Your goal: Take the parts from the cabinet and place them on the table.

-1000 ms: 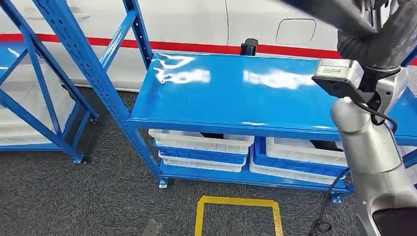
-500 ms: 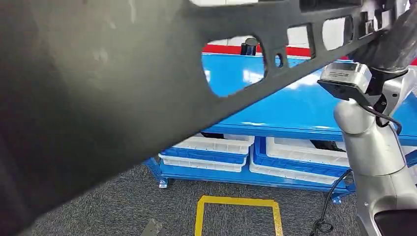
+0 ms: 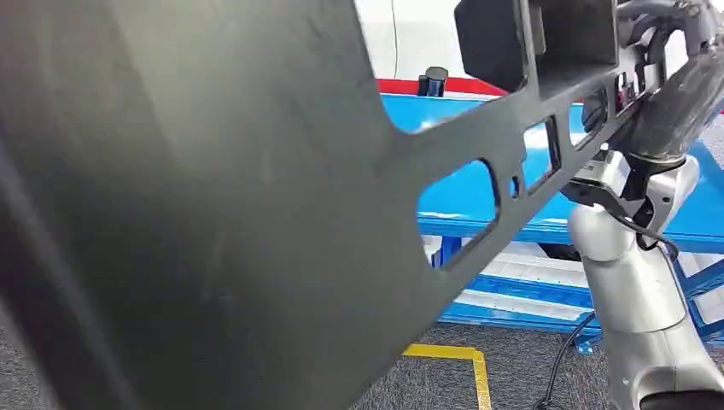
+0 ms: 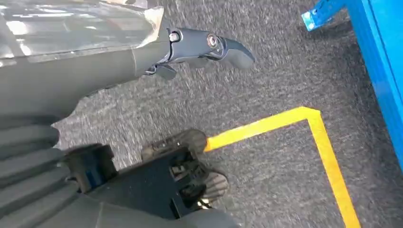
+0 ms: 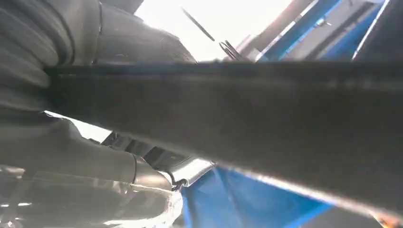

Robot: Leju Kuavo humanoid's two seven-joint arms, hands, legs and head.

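The right hand (image 3: 670, 94) is up high at the far end of a big dark panel (image 3: 256, 213), fingers wrapped around its edge; the wrist view has the panel (image 5: 237, 114) running right across in front of that hand, so exactly how the fingers press, I can't tell. It's carried raised, likely to clear the blue table (image 3: 461, 184) before setting down. The panel's long axis slants from the hand at upper right down toward lower left, its wide end close to the camera and its cut-out end toward the hand. Left hand (image 4: 204, 47) hangs over the carpet (image 4: 275, 85), fingers loosely apart, holding nothing.
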